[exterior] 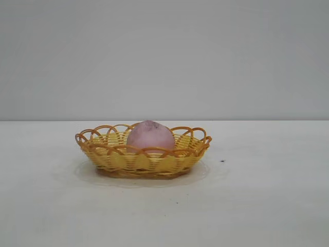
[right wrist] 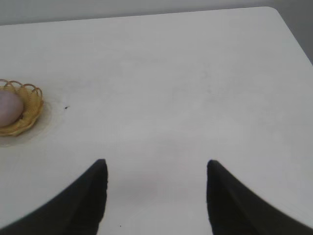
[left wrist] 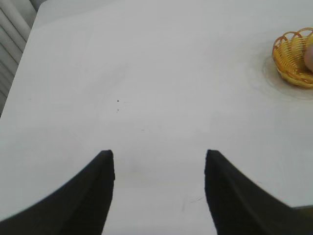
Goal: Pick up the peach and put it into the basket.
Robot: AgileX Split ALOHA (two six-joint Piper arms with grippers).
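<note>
The dusty pink peach (exterior: 150, 136) lies inside the yellow-orange wicker basket (exterior: 115, 158) in the middle of the white table. In the left wrist view the basket (left wrist: 288, 58) shows far off at the picture's edge with a sliver of the peach (left wrist: 309, 58). The right wrist view has the basket (right wrist: 30, 110) and the peach (right wrist: 10, 108) far off too. My left gripper (left wrist: 159, 155) is open over bare table, nothing between its fingers. My right gripper (right wrist: 156, 165) is likewise open and empty over bare table. Neither arm appears in the exterior view.
A small dark speck (exterior: 222, 161) lies on the white table (exterior: 267, 206) to the right of the basket. The table's far edge meets a plain grey wall. A table corner (right wrist: 271, 10) shows in the right wrist view.
</note>
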